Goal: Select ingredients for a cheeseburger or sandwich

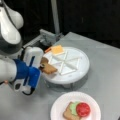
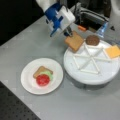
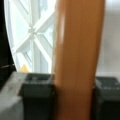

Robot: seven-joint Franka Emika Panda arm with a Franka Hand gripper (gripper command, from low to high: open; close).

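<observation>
Claw: my claw point(image 2: 68, 33) is clenched on a bread slice point(image 2: 74, 41); in the wrist view the slice point(image 3: 77, 57) stands on edge between my two dark fingers point(image 3: 37, 92), filling the middle of the picture.
Where I am: at the edge of the divided tray point(image 2: 90, 75), on its side toward a front view's left; in a front view the bread point(image 1: 48, 68) hangs tilted over the tray rim point(image 1: 75, 77), and I cannot tell whether it touches the tray.
Sandwich so far: on the plate point(image 2: 27, 80) lies the other bread slice point(image 2: 40, 70), with lettuce point(image 2: 48, 74) on it and tomato point(image 2: 43, 80) on top. Both front views show this stack; tomato point(image 1: 83, 109) is uppermost, lettuce point(image 1: 73, 108) peeks out beside it, bread point(image 1: 68, 114) underneath.
Done, as I judge it: base, lettuce and tomato are in place; the second bread is picked and in my grip.
Left, as I judge it: the slice I hold is well apart from the plate, so the sandwich has no top.
Unused: the patty point(image 2: 92, 39) sits in a tray section near my bread; the cheese point(image 2: 113, 51) lies at the tray's far edge, to a front view's right. Cheese point(image 1: 57, 49) shows in both front views.
Tray sections: the rest look bare white.
</observation>
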